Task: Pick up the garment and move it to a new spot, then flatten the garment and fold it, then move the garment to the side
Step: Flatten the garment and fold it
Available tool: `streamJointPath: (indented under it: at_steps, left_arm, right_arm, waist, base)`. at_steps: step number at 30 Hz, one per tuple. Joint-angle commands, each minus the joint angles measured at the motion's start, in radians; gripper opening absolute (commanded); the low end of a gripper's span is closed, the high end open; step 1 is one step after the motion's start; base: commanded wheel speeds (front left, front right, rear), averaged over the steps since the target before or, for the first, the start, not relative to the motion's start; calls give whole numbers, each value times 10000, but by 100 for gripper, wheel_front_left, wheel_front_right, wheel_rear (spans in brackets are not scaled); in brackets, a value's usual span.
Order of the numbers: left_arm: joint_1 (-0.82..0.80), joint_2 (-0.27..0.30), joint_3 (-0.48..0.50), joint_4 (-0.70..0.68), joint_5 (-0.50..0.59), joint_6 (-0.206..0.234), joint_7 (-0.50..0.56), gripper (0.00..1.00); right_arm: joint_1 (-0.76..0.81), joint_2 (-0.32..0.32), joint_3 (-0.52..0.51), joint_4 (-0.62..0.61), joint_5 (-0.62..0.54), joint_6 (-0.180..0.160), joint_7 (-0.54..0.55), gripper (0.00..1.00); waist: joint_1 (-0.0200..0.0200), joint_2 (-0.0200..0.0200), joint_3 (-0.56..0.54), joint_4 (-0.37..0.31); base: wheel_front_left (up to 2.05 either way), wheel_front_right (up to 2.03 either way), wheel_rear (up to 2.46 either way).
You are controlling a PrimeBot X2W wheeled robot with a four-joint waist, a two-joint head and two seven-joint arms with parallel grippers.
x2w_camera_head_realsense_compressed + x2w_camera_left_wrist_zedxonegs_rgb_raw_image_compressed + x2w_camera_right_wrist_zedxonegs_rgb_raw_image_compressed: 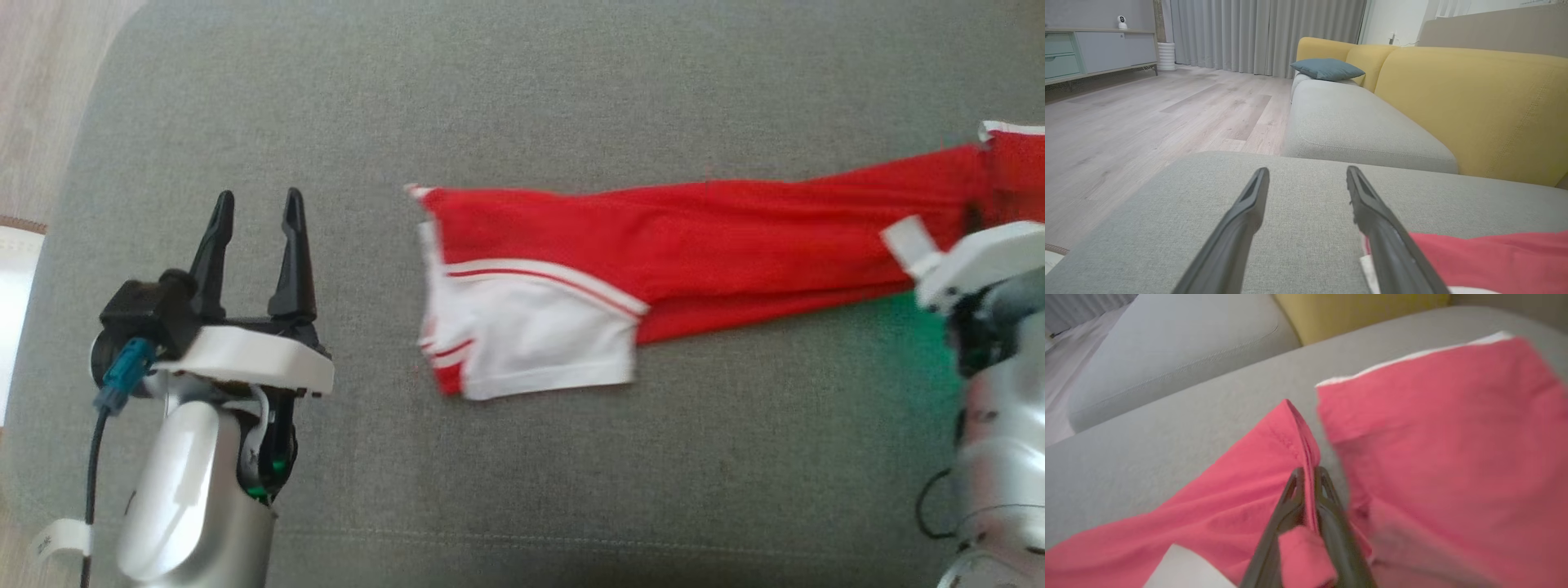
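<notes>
The garment [653, 245] is red with white panels and stripes, stretched long across the grey cushion [522, 457] from the centre to the right edge. In the right wrist view my right gripper [1308, 473] is shut on a raised red fold of the garment [1298, 433], with cloth pinched between its dark fingers. In the head view the pale right forearm [996, 408] shows at the right edge by the garment's right end. My left gripper [257, 200] stands open on bare cushion, left of the garment's white end, holding nothing. In the left wrist view the left gripper [1306, 175] has the garment [1486, 261] at its lower right.
A wooden floor [1126, 122] lies past the cushion's left edge. A second grey seat [1355, 126] with a yellow backrest [1474, 102] and a blue-grey pillow [1327, 68] stands beyond. A cabinet [1094, 53] and curtains [1265, 32] line the far wall.
</notes>
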Motion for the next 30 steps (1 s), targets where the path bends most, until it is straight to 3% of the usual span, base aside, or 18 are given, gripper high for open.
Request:
streamJointPath:
  at_steps: [1,5,10,16,24,30]
  left_arm:
    - [-276,114,440,-271,106,-27,-78,100]
    - [-192,59,558,-247,161,-80,-78,100]
    - [-96,-24,664,-174,250,-141,-78,100]
    - [79,-93,717,-74,328,-190,-78,100]
    - [388,-159,795,-39,383,-212,-78,100]
    - [571,-187,785,-3,437,-236,-78,100]
  right_arm:
    - [-230,-167,-102,-603,-279,65,-37,0]
    - [-230,30,-704,-1320,-841,65,79,0]
    - [-265,268,-50,-1913,-465,65,377,0]
    - [-287,285,1801,-2230,1758,65,763,0]
    - [565,287,4280,-3540,4571,65,1215,0]
    - [1386,288,6085,-4212,6417,65,942,0]
  waist:
    - [0,0,-59,-11]
    - [0,0,-201,-45]
    - [0,0,-499,-88]
    - [0,0,-957,-118]
    - [0,0,-1519,-53]
    - [0,0,-1796,114]
  base:
    - [0,0,0]
    - [0,0,0]
    - [0,0,0]
    - [0,0,0]
    - [0,0,0]
    - [0,0,0]
